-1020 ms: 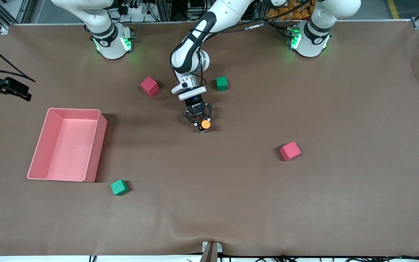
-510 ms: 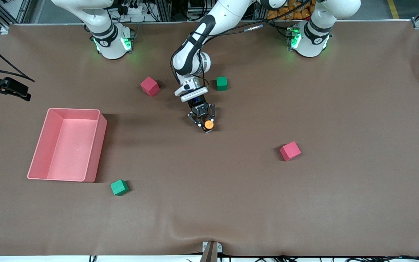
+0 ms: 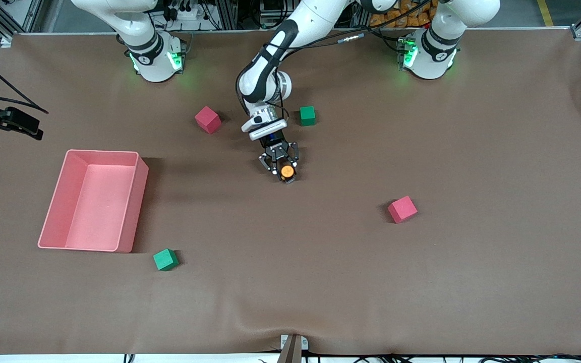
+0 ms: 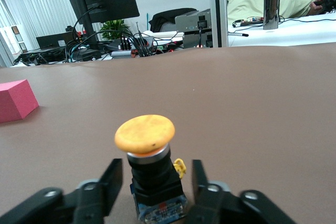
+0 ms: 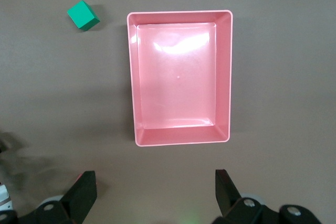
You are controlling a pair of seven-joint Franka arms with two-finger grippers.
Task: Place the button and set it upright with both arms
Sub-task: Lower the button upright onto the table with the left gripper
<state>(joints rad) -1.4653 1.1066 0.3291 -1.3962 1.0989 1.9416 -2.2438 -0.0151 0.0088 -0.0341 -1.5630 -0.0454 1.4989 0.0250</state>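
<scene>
Nearest the front camera, a green cube (image 3: pixel 165 259) is seen on the brown table (image 3: pixel 421 282), close to the near corner of the pink bin (image 3: pixel 134 201). The bin is empty in the right wrist view (image 5: pixel 226 77), with that green cube (image 5: pixel 83 15) just off one corner. The right gripper (image 5: pixel 155 192) is held high over the table beside the bin, at the right arm's end, with its jaws spread wide and nothing between them; the right arm waits.

Farther up the table, toward the left arm's end, a pink cube (image 3: pixel 402 209) is located well apart from the rest.

At mid-table the button (image 3: pixel 286 172) is found upright on the cloth, orange cap up, black body below. In the left wrist view the button (image 4: pixel 147 145) stands between the fingers (image 4: pixel 107 184) of the left gripper (image 4: pixel 152 192); narrow gaps are visible on both sides, so the jaws are parted and the button is not clamped. The left gripper (image 3: pixel 280 162) is lowered to table level around it.

Farthest from the camera, a second pink cube (image 3: pixel 208 119) and a second green cube (image 3: pixel 307 115) flank the left arm's wrist.
</scene>
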